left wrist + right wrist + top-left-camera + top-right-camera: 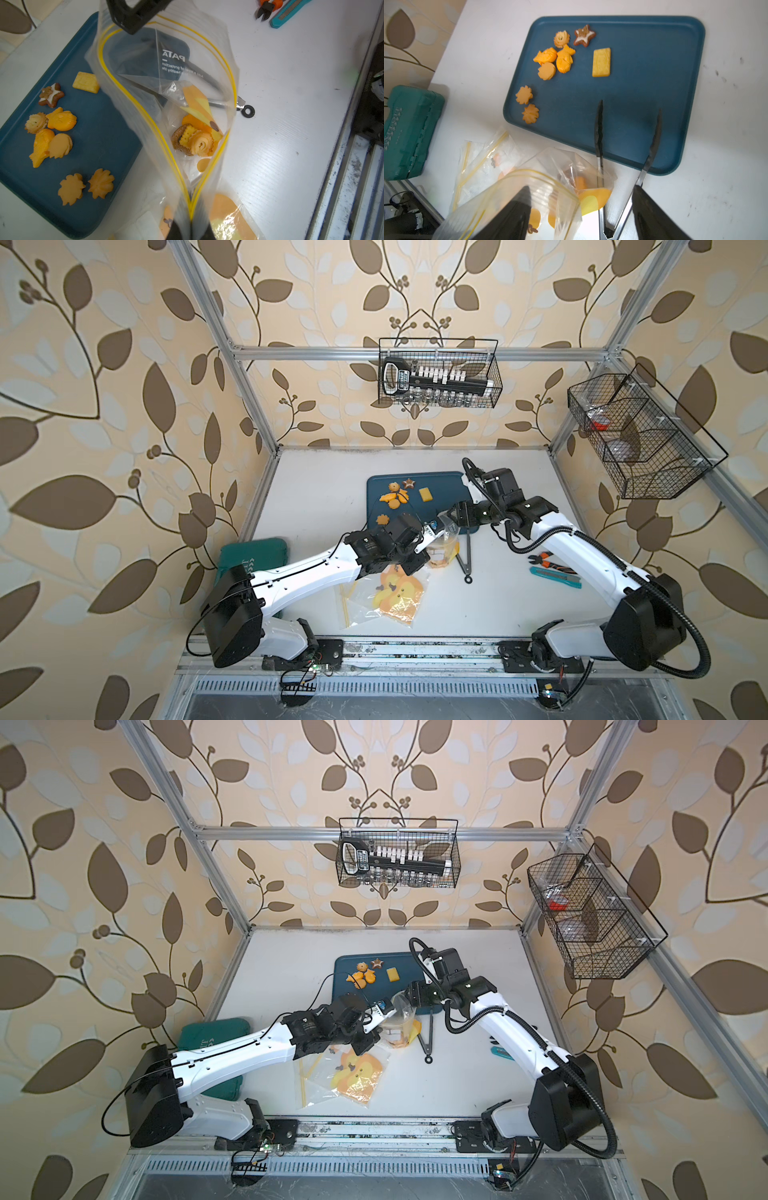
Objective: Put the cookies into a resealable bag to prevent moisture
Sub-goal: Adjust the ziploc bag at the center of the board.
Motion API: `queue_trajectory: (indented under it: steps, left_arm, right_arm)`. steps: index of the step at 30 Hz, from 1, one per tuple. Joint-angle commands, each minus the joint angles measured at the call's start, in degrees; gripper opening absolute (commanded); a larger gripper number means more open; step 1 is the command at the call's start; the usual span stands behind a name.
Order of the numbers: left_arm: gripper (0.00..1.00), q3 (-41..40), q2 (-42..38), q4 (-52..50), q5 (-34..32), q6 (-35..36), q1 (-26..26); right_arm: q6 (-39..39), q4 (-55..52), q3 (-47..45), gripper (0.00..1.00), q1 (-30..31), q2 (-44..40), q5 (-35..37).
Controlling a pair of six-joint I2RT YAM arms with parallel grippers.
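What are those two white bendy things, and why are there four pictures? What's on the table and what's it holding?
They are two white-and-black robot arms, a left one and a right one. Two pictures look down from above on the whole white table; the other two come from little cameras on the arms' wrists. On the table is a dark blue rectangular tray with small orange, yellow and brown cookies, black-tipped metal tongs, spare clear bags with orange cartoon prints and a green plastic case. The left end effector is pinched shut on the rim of a clear plastic resealable bag with yellow zip lines. The right end effector is open, one finger at the bag's mouth. A few cookies are already inside.
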Motion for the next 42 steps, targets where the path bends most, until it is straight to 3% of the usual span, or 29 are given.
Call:
queue_trajectory:
  steps: [1,4,7,11,14,20,25,28,36,42]
  left_arm:
    - [0.0,1.7,-3.2,1.9,1.1,4.2,-0.2]
    - [0.0,1.6,-4.2,1.6,2.8,9.0,-0.2]
    - [0.0,1.8,-5.3,0.4,4.4,14.5,0.7]
    - [0.0,3.0,-7.7,-2.2,13.0,19.8,6.8]
    - [0.0,3.2,-9.0,-4.2,19.0,25.9,11.4]
    - [0.0,7.8,-7.4,-13.1,26.5,34.9,18.0]
    - [0.0,8.5,-6.7,-15.6,30.0,39.0,22.6]
    - [0.0,7.6,-6.7,-15.0,31.3,41.0,23.9]
    - [0.0,4.8,-5.1,-13.1,34.0,43.8,26.5]
    - [0.0,5.3,-0.9,-13.3,35.1,44.9,28.6]
  right_arm:
    - [-0.2,4.1,-2.5,0.75,-0.1,-5.1,-1.7]
    - [-0.3,7.6,-5.0,0.76,-0.1,-10.8,-2.3]
    - [-0.5,11.7,-8.4,0.85,-0.1,-18.0,-1.1]
    - [-1.0,17.5,-14.8,0.98,-0.1,-26.3,3.1]
    - [0.1,22.4,-21.0,1.0,-0.1,-31.9,4.2]
    - [-10.6,13.6,-20.4,0.98,-0.1,-37.9,-6.9]
    - [-16.4,10.8,-20.1,0.95,0.0,-35.7,-21.9]
    - [-18.5,12.4,-21.7,0.93,0.7,-33.5,-25.3]
    - [-25.1,13.1,-22.8,0.93,11.3,-25.9,-14.1]
    - [-25.9,19.5,-24.8,0.94,11.8,-20.5,-12.3]
